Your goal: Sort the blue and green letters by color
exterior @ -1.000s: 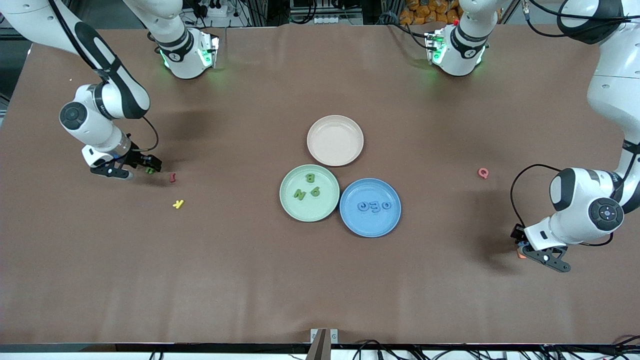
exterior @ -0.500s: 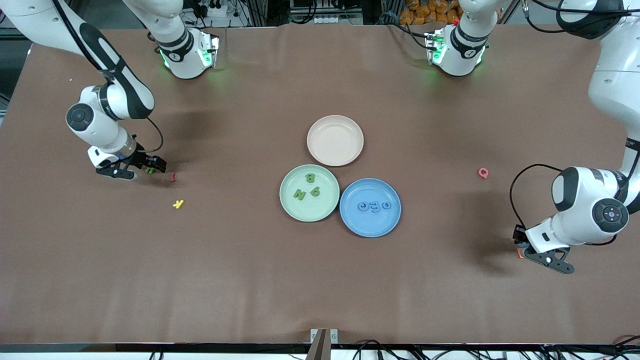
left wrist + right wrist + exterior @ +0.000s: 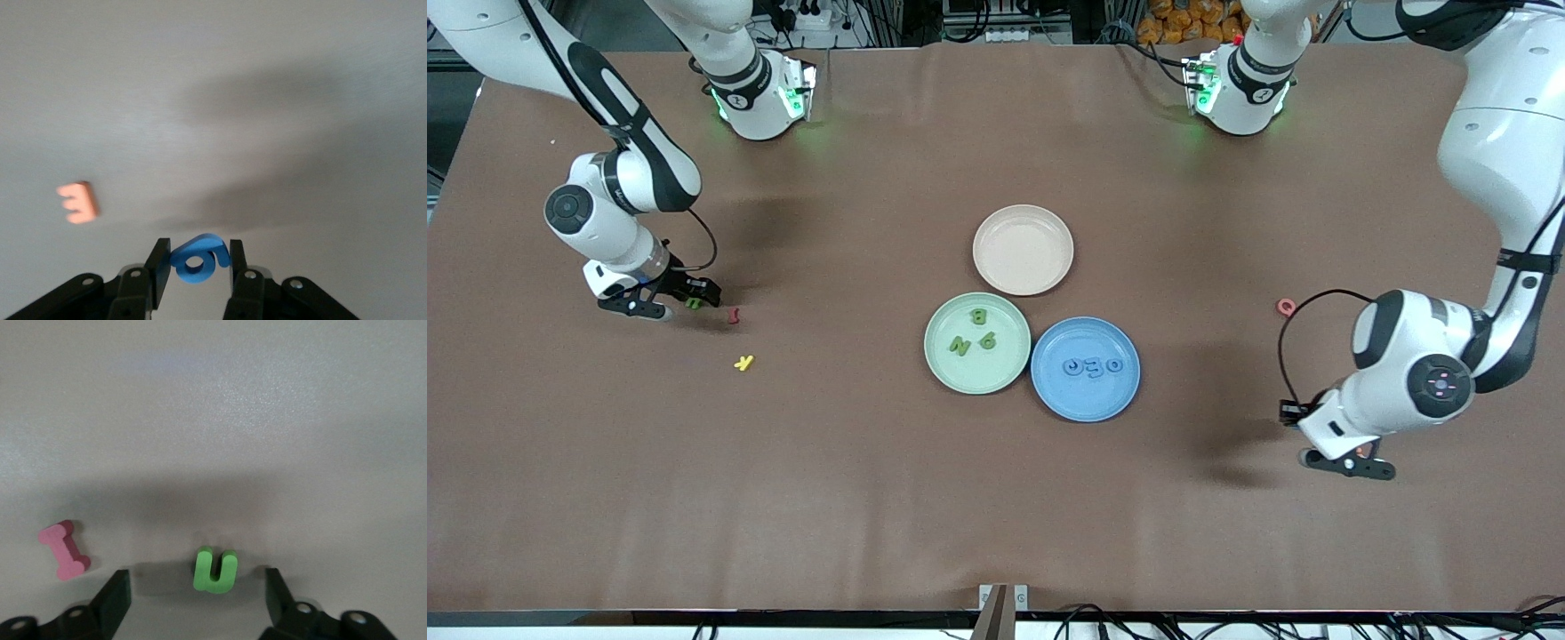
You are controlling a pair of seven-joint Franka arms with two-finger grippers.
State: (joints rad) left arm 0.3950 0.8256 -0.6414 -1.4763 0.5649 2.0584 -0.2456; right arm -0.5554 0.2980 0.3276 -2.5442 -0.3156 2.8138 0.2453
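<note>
Plates: three. Green plate point(image 3: 938, 366) holds three letters, blue plate point(image 3: 1054, 391) three. Left gripper point(image 3: 195, 275) clamped on blue letter point(image 3: 197, 258); right gripper point(image 3: 195, 595) apart around green U point(image 3: 215, 570).

Right gripper point(image 3: 679, 300) is down low at the table toward the right arm's end, jaws spread wide apart, forearm angled steeply down from a bent elbow; left gripper point(image 3: 1349, 464) hangs above the table toward the left arm's end, jaws clamped on a blue letter point(image 3: 198, 258), wrist tilted downward
</note>
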